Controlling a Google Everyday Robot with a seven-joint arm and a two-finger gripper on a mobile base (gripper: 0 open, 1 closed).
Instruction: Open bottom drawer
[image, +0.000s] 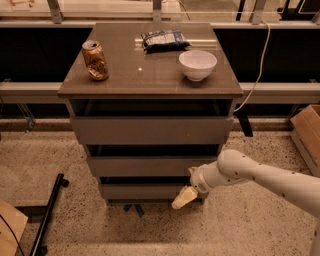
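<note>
The bottom drawer (142, 191) is the lowest of three grey-brown flat fronts in the cabinet, just above the floor, with a dark gap above it. My gripper (184, 197) hangs from the white arm that comes in from the right. Its pale tip sits at the right end of the bottom drawer's front, in front of the panel, not against it. The middle drawer (150, 166) and the top drawer (150, 131) are above it.
On the cabinet top (150, 75) stand a crushed can (95, 60), a white bowl (198, 65) and a snack bag (164, 40). A cardboard box (307, 132) is at the right. A black stand leg (47, 215) lies on the floor at the left.
</note>
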